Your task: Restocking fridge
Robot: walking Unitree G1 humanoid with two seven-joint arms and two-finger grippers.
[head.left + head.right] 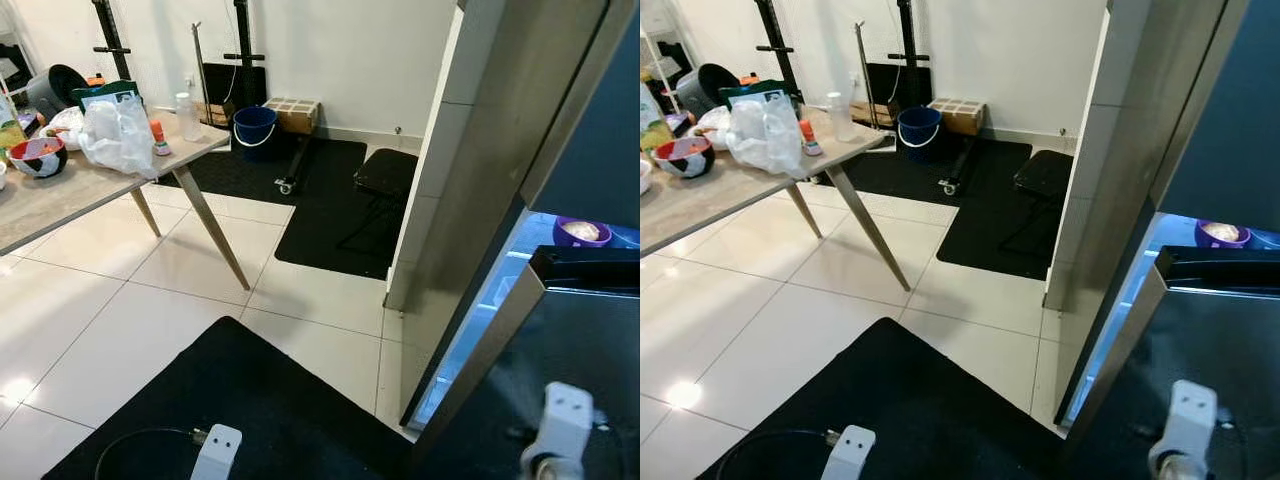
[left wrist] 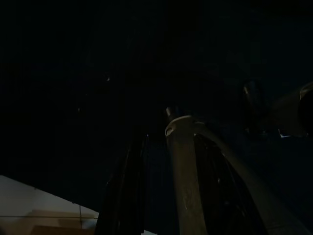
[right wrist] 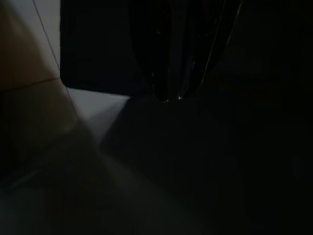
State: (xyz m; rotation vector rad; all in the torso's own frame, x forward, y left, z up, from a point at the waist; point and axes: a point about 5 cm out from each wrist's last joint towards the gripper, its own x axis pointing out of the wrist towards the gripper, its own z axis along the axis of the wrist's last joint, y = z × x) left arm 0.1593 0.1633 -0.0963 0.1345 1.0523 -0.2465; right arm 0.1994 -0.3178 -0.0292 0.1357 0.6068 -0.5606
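Brushed steel fills my right side: the fridge (image 1: 500,150) stands close, its door (image 1: 480,350) ajar, with blue-lit shelves showing through the gap and a purple bowl (image 1: 582,232) already sitting on one of them. The groceries I judge still to be moved lie well apart from it, on the wooden table (image 1: 60,195) off to my left: a white plastic bag (image 1: 118,135), a patterned bowl (image 1: 38,157), a clear bottle (image 1: 187,116) and a small orange-capped bottle (image 1: 159,138). So I read the job as barely begun or mid-round; the door is open, but nothing is in my hands and the table stock is yet to be fetched.

Both arms hang low with only their white wrist mounts at the bottom edge of the head views, the left over the black mat (image 1: 260,400), the right in front of the dark fridge door. In the wrist views the left gripper (image 2: 161,196) and right gripper (image 3: 168,93) are dark shapes against dark floor; the right fingers seem to lie close together, but I cannot tell for either whether it is wide or narrow. Neither appears to carry anything.

Most of the fridge interior is hidden behind the door, so I cannot count what is stocked. The table's far end is cut off at the frame edge, and the items there are too small to name
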